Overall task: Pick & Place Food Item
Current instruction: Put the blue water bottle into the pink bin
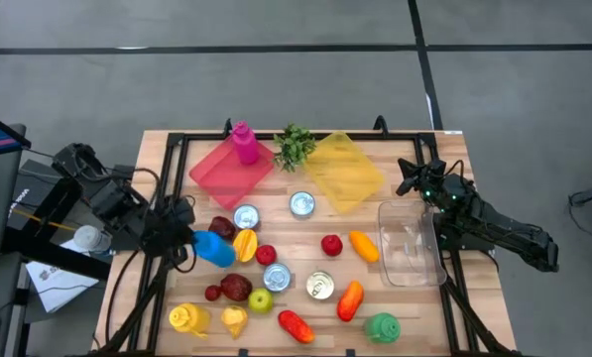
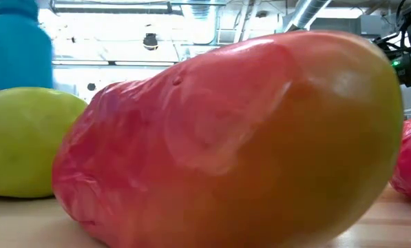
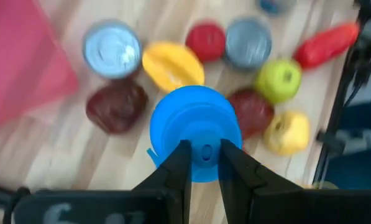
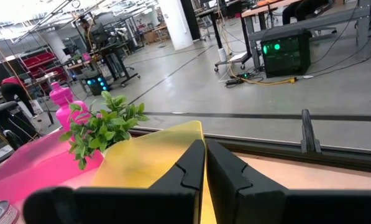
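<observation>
A blue toy bottle (image 1: pixel 216 249) is at the table's left among toy foods, with my left gripper (image 1: pixel 192 242) shut on it. In the left wrist view the bottle (image 3: pixel 194 118) shows end-on beyond the fingers. In the low view the bottle (image 2: pixel 16 45) stands upright behind a green apple (image 2: pixel 26 141). Next to it lie a yellow fruit slice (image 1: pixel 244 243), a dark red fruit (image 1: pixel 222 227) and a can (image 1: pixel 246 216). My right gripper (image 1: pixel 407 178) waits shut at the table's far right, touching nothing. My left gripper pinches the blue bottle's narrow top end (image 3: pixel 205 152) between its two fingers. The fingers slant down at it from the table's left side. The bottle's wide body hangs below and beyond the fingertips; whether its base is clear of the table I cannot tell.
A pink tray (image 1: pixel 231 169), a yellow tray (image 1: pixel 345 171) and a clear tub (image 1: pixel 410 243) lie toward the back and right. A green plant (image 1: pixel 294 147) and a pink bottle (image 1: pixel 244 142) stand at the back. A large red-orange fruit (image 2: pixel 226 138) fills the low view.
</observation>
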Available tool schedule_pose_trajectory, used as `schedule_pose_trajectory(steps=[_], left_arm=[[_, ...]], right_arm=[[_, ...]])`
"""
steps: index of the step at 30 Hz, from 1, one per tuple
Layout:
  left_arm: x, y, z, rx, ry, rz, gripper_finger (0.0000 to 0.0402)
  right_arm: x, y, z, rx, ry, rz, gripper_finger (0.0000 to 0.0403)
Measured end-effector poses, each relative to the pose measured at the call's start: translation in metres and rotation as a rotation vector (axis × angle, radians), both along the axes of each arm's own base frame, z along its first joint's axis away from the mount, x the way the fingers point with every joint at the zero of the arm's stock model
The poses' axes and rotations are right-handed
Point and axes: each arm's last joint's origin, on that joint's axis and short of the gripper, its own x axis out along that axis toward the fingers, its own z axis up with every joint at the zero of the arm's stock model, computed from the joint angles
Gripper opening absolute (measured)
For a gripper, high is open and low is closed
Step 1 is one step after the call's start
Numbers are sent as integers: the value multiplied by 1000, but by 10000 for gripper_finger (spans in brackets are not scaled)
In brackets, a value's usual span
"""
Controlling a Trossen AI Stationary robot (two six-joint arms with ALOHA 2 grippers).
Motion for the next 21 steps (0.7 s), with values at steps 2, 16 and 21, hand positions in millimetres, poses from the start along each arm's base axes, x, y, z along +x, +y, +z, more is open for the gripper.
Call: schedule_pose_trajectory(steps=[2, 16, 21], left_arm=[[2, 4, 7, 21, -49, 41, 45], [32, 70, 22, 197, -182, 433, 45], [47, 103, 29, 322, -217, 459, 45]], right_arm=[[0, 0, 0, 0, 0, 0, 13], [0, 0, 0, 0, 0, 0, 13], [0, 0, 0, 0, 0, 0, 13]])
